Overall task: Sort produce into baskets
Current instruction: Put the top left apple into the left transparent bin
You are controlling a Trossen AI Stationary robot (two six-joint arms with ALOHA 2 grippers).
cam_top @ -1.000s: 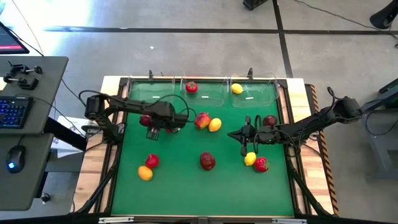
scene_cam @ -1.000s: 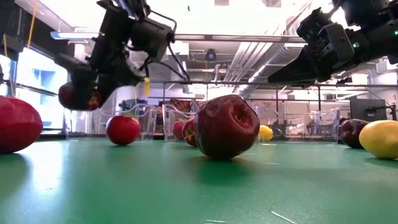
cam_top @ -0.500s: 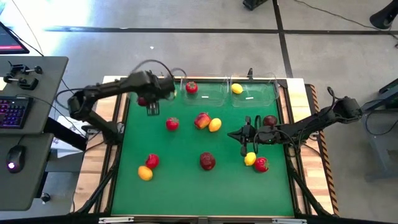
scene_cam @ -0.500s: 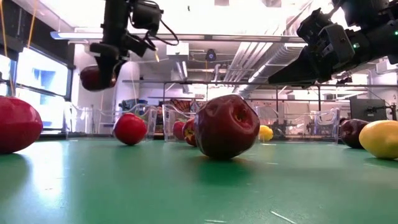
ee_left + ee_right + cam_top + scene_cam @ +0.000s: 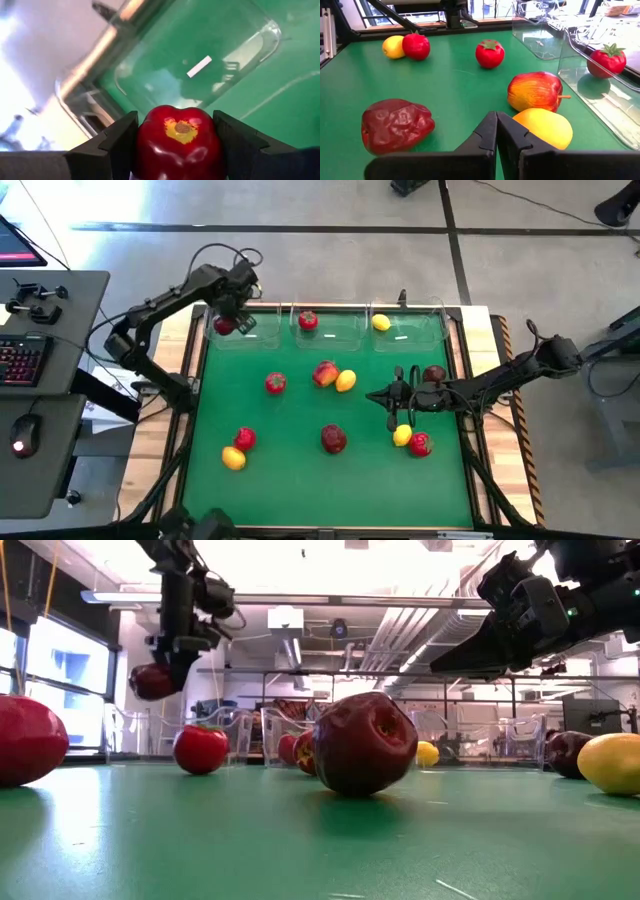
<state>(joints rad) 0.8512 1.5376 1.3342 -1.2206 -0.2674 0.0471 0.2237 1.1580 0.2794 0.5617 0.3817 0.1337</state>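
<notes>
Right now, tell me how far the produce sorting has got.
Done: a green-topped red fruit sits in the middle bin and a lemon in the right bin. In hand: the left gripper holds a dark red apple above the left bin. Left: nine fruits on the green mat; the right gripper waits shut.

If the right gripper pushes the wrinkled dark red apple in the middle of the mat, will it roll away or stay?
The wrinkled dark red apple looks lumpy and dented, so it would probably wobble and stop soon rather than roll far. It seems a stiff toy, likely light, so a push may slide it on the flat green mat. The shut right gripper offers only a narrow tip, so the apple may slip sideways.
</notes>
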